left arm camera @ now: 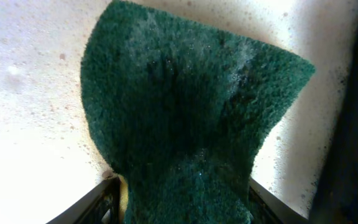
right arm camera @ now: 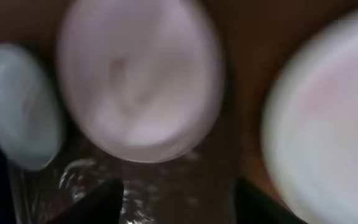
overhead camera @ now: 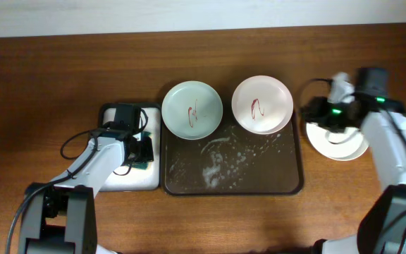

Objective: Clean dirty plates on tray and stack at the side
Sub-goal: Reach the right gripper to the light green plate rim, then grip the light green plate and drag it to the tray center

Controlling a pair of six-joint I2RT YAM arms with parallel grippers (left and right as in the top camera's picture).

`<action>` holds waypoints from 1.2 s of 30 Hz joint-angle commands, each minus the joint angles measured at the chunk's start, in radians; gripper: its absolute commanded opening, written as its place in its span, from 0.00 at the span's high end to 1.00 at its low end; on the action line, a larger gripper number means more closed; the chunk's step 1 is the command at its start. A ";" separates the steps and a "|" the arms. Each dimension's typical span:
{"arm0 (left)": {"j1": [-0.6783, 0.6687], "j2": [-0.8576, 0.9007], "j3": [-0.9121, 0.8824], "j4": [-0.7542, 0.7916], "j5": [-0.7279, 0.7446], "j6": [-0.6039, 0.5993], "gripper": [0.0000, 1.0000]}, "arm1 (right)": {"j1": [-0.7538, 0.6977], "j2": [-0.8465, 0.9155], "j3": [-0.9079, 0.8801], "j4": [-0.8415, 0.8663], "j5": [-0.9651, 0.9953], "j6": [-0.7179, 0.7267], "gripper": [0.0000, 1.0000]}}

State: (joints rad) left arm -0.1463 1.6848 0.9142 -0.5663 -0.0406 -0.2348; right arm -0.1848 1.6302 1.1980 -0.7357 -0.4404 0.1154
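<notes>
At the far left stands one small tray with a white floor [overhead camera: 129, 180], wet with foam. The left gripper [left arm camera: 182, 208] hangs over it, its two fingers part open around one green scouring pad [left arm camera: 185, 106], not yet gripping it.

In the middle lies the one dark brown tray [overhead camera: 259, 173], with white soapy streaks on its floor. Two plates sit on its far edge, side by side and apart: one mint-green plate [overhead camera: 192, 110] on the left and one white plate [overhead camera: 261, 104] on the right, each with a red scribble in the centre.

A third, pale plate [overhead camera: 340, 147] lies on the wooden table [overhead camera: 48, 77], just right of the brown tray. The right gripper [right arm camera: 179, 199] is above it. Its wrist view is blurred, but the fingers seem spread and hold nothing.
</notes>
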 commanded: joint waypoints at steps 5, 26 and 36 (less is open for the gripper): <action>0.004 -0.013 -0.013 0.005 0.000 0.001 0.43 | 0.339 -0.006 0.066 0.100 0.067 -0.055 0.36; 0.004 -0.013 -0.013 0.005 0.000 0.001 0.41 | 0.528 0.529 0.496 0.142 0.210 -0.098 0.42; 0.004 -0.013 -0.013 0.004 0.000 0.001 0.41 | 0.567 0.610 0.496 0.150 0.218 -0.077 0.78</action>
State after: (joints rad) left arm -0.1463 1.6848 0.9115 -0.5610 -0.0406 -0.2348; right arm 0.3706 2.2215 1.6833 -0.5896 -0.2344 0.0219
